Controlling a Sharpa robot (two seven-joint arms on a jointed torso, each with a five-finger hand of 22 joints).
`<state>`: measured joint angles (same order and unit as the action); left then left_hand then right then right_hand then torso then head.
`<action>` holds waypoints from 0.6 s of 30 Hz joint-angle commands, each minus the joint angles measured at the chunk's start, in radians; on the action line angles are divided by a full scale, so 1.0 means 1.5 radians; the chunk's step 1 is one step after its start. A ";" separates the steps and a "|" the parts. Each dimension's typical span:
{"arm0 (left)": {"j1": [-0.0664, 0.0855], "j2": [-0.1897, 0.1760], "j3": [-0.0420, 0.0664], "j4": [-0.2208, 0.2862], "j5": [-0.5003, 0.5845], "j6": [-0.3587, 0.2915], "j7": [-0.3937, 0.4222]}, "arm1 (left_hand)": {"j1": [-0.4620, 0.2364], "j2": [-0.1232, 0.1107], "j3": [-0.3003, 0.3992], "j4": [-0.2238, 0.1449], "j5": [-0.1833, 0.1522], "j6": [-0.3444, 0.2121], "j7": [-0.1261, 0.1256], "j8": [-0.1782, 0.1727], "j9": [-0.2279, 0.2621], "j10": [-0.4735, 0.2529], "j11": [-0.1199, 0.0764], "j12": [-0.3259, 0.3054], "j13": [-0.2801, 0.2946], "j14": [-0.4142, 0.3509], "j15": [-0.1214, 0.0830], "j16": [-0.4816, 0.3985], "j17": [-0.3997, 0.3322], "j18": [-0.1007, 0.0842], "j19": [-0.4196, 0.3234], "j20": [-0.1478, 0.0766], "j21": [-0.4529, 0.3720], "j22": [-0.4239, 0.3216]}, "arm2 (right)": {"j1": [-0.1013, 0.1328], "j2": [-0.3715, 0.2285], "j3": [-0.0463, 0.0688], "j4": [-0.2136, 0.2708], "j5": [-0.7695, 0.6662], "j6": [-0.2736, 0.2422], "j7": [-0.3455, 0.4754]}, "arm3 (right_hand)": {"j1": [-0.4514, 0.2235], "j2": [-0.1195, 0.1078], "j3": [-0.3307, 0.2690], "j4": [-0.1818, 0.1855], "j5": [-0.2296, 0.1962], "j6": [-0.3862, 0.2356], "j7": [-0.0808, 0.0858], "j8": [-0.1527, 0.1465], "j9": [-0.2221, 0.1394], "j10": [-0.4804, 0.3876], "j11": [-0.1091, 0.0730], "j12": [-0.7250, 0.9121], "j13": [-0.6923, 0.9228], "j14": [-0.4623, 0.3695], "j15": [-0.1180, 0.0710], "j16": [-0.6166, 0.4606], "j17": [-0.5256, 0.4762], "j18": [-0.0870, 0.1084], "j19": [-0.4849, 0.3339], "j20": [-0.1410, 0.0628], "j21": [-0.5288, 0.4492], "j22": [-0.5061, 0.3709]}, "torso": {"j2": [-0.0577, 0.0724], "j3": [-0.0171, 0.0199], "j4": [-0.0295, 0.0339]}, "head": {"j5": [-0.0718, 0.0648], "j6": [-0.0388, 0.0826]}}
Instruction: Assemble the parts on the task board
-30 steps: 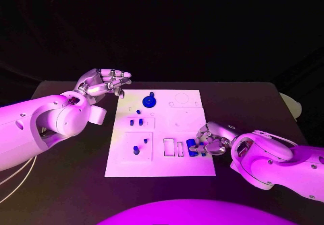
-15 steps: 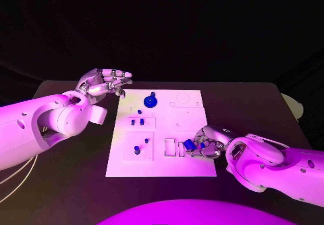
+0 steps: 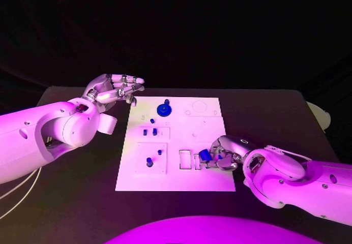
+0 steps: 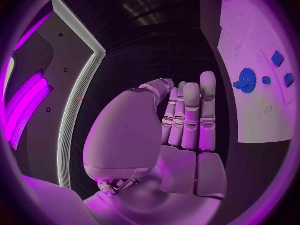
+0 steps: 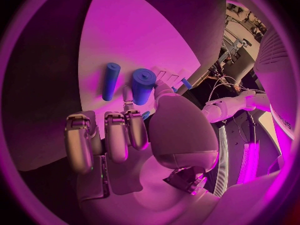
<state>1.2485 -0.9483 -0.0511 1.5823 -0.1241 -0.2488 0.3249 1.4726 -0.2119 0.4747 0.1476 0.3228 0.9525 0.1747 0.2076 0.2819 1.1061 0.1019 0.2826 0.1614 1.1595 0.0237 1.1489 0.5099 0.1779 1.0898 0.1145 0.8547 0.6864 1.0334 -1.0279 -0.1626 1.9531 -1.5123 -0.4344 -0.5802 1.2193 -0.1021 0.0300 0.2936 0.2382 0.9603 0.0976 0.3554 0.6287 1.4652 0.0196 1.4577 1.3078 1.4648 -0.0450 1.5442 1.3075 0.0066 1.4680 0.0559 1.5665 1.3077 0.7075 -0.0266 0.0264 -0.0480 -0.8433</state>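
The step in hand looks like picking up a part for one of the board's slots: the right hand (image 3: 224, 155) is down over the near right part of the task board (image 3: 174, 178), its fingers curled around a small blue cylinder (image 5: 142, 86), which stands just ahead of its fingertips in the right wrist view. A second, thinner blue peg (image 5: 110, 81) stands on the white plate just beside that cylinder, on the side away from the thumb. Whether the fingers truly pinch the cylinder or only touch it I cannot tell. Next, the move probably calls for a firm pinch, a lift, and alignment over the rectangular slots (image 3: 188, 159) just beyond the fingertips. The left hand (image 3: 114, 89) hovers off the board's far left corner, fingers loosely apart, holding nothing; the blue gear (image 4: 246, 80) sits on the board well beyond its fingertips.
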 commanded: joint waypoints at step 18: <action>0.000 0.002 0.000 -0.001 0.003 0.011 0.003 | -0.004 0.004 0.002 0.003 0.002 -0.003 0.003 0.003 -0.001 -0.005 0.002 0.003 0.001 -0.006 0.001 -0.003 -0.001 0.004 -0.001 -0.003 -0.003 -0.001 | 0.013 -0.027 0.004 0.058 0.095 -0.134 0.010 | 0.085 0.030 0.059 -0.002 0.052 0.017 -0.016 0.005 -0.001 0.020 -0.014 0.008 0.105 0.062 -0.014 0.005 0.132 -0.004 0.069 -0.009 0.003 0.175 | 0.000 0.0005 0.0004 | -0.002 0.003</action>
<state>1.2479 -0.9472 -0.0520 1.5801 -0.1239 -0.2483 0.3242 1.4726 -0.2118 0.4747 0.1476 0.3228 0.9525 0.1747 0.2075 0.2819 1.1061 0.1019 0.2825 0.1612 1.1595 0.0237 1.1489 0.5100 0.1779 1.0898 0.1145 0.8548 0.6864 1.0521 -1.0687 -0.1564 2.0350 -1.4233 -0.5897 -0.5793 1.3023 -0.0960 0.1135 0.2878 0.3124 0.9618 0.0914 0.3559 0.6246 1.4666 0.0034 1.4657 1.3076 1.4666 -0.0612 1.5481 1.3073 0.0066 1.4681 0.0483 1.5664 1.3074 0.7062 -0.0256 0.0256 -0.0501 -0.8391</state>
